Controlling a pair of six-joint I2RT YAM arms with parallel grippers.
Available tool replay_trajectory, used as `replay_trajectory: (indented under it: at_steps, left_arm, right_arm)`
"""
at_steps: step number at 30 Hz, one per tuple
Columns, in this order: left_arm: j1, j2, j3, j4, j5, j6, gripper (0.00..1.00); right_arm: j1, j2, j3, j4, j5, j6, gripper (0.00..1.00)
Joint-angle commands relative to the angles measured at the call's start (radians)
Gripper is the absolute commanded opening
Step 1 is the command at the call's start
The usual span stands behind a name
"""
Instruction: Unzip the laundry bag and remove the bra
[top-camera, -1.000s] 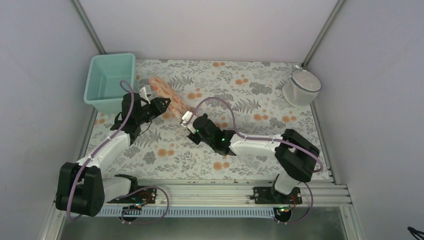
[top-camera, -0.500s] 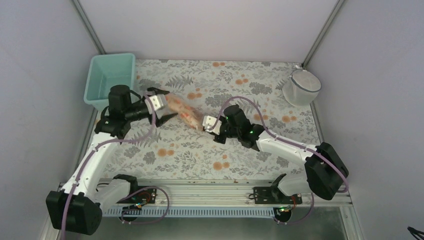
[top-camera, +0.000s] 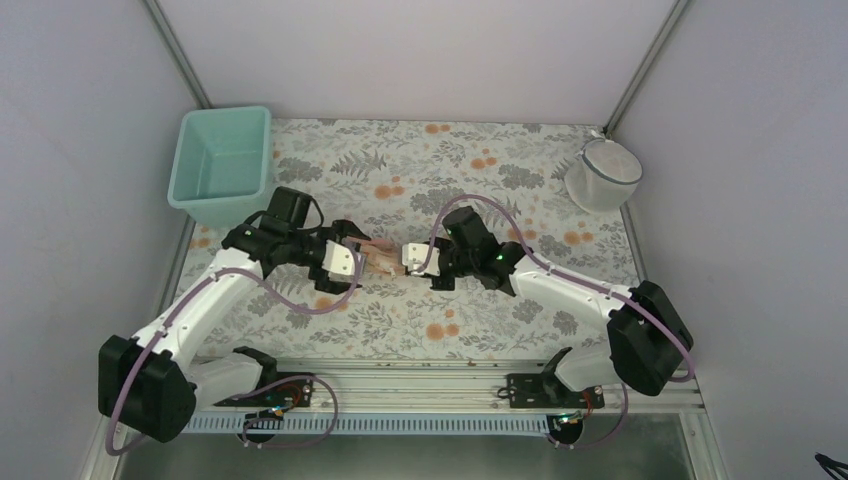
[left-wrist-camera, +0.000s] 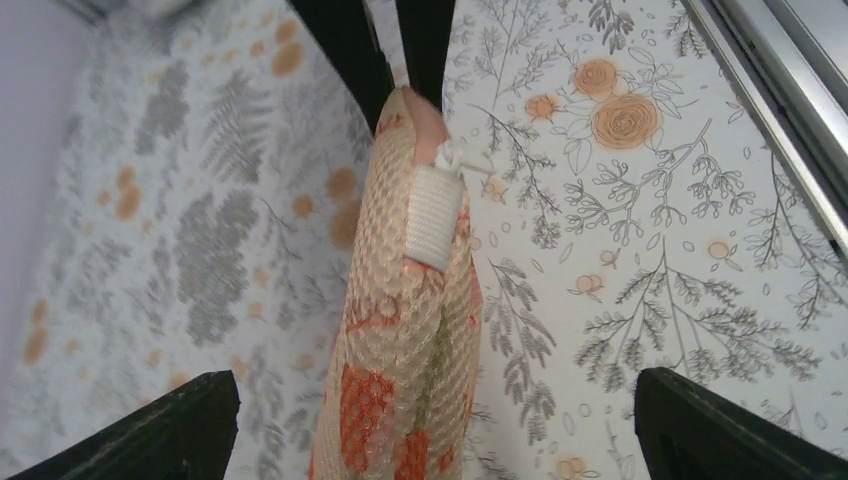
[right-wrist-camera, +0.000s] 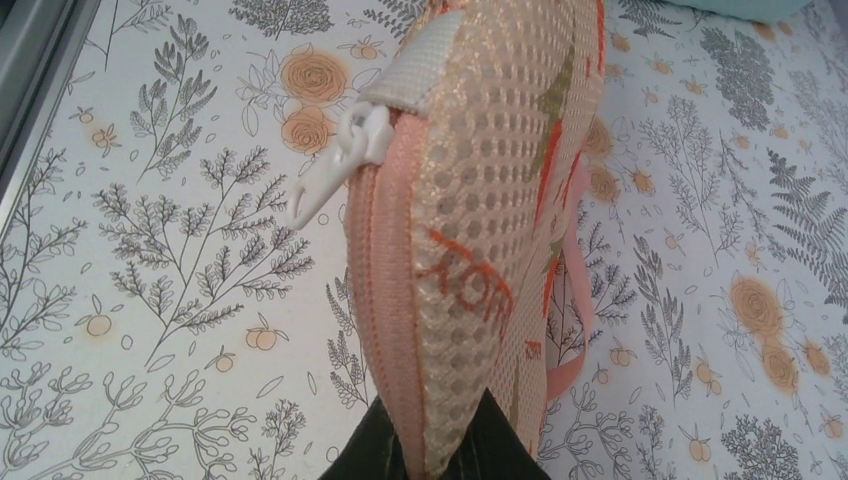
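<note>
The laundry bag (top-camera: 381, 258), a peach-pink mesh pouch with orange print, hangs edge-on above the floral cloth between my two grippers. My right gripper (top-camera: 412, 256) is shut on its pink zip rim (right-wrist-camera: 385, 260), with the dark fingers (right-wrist-camera: 385, 455) pinching the bag's near tip. A white zip pull (right-wrist-camera: 335, 165) sticks out beside a white tab (right-wrist-camera: 425, 65). My left gripper (left-wrist-camera: 435, 420) is open wide, its fingers (left-wrist-camera: 150, 430) standing on either side of the bag (left-wrist-camera: 405, 330) without touching it. The bra is hidden.
A teal tub (top-camera: 222, 165) stands at the back left, and a white mesh basket (top-camera: 603, 172) at the back right. A metal rail (top-camera: 430, 385) runs along the near edge. Grey walls close in on three sides.
My left gripper has opened, let go of the bag and swung from the tub toward the middle. The right gripper has carried the bag toward the centre and front.
</note>
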Motion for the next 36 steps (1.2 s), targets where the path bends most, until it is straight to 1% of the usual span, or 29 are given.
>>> replay_trajectory:
  at_steps: [1, 4, 8, 10, 11, 13, 14, 17, 18, 19, 20, 23, 25, 28, 30, 31, 33, 36]
  left_arm:
    - [-0.022, 0.029, -0.037, 0.117, -0.057, -0.124, 0.93]
    - [-0.027, 0.032, -0.060, 0.202, -0.102, -0.160, 0.75]
    - [-0.037, 0.035, -0.084, 0.218, -0.089, -0.148, 0.46]
    - [-0.045, 0.033, -0.096, 0.220, -0.078, -0.151, 0.34]
    - [-0.047, 0.030, -0.100, 0.219, -0.073, -0.152, 0.27]
    - [-0.051, 0.024, -0.109, 0.226, -0.071, -0.166, 0.08]
    - [-0.052, 0.020, -0.112, 0.240, -0.077, -0.198, 0.03]
    - [-0.053, -0.004, -0.135, 0.355, -0.159, -0.307, 0.02]
    - [-0.054, -0.017, -0.149, 0.407, -0.197, -0.321, 0.02]
    - [-0.058, -0.033, -0.167, 0.474, -0.253, -0.333, 0.02]
    - [-0.062, -0.051, -0.188, 0.587, -0.319, -0.336, 0.02]
    - [-0.076, -0.089, -0.233, 0.829, -0.483, -0.275, 0.02]
    - [-0.080, -0.092, -0.256, 0.986, -0.570, -0.214, 0.02]
    - [-0.083, -0.098, -0.302, 1.216, -0.620, -0.053, 0.02]
    - [-0.085, -0.100, -0.338, 1.369, -0.619, 0.044, 0.02]
    - [-0.084, -0.099, -0.345, 1.421, -0.613, 0.077, 0.02]
    - [-0.086, -0.100, -0.339, 1.475, -0.604, 0.113, 0.02]
    - [-0.087, -0.103, -0.330, 1.515, -0.592, 0.145, 0.02]
  right_arm:
    - [0.000, -0.005, 0.033, 0.019, -0.024, -0.056, 0.04]
    - [0.000, -0.019, 0.032, 0.028, -0.033, -0.053, 0.04]
    - [0.000, -0.035, 0.022, 0.058, -0.035, -0.039, 0.04]
    - [-0.002, -0.039, 0.020, 0.066, -0.033, -0.033, 0.04]
    - [-0.002, -0.039, 0.019, 0.070, -0.030, -0.030, 0.04]
    - [-0.002, -0.042, 0.019, 0.082, -0.009, -0.011, 0.04]
    - [-0.002, -0.044, 0.020, 0.094, 0.011, 0.010, 0.08]
    - [-0.009, -0.069, 0.012, 0.146, 0.083, 0.082, 0.34]
    - [-0.015, -0.085, 0.011, 0.162, 0.094, 0.113, 0.39]
    - [-0.020, -0.108, 0.012, 0.174, 0.096, 0.141, 0.45]
    - [-0.025, -0.130, 0.012, 0.185, 0.095, 0.170, 0.52]
    - [-0.033, -0.201, 0.007, 0.211, 0.080, 0.261, 0.68]
    - [-0.039, -0.246, 0.007, 0.233, 0.083, 0.351, 0.76]
    - [-0.069, -0.284, 0.005, 0.286, 0.060, 0.528, 0.83]
    - [-0.102, -0.277, 0.021, 0.298, -0.020, 0.646, 0.84]
    - [-0.115, -0.267, 0.035, 0.298, -0.050, 0.690, 0.82]
    - [-0.127, -0.246, 0.065, 0.306, -0.069, 0.760, 0.78]
    - [-0.134, -0.227, 0.054, 0.400, -0.083, 0.842, 0.71]
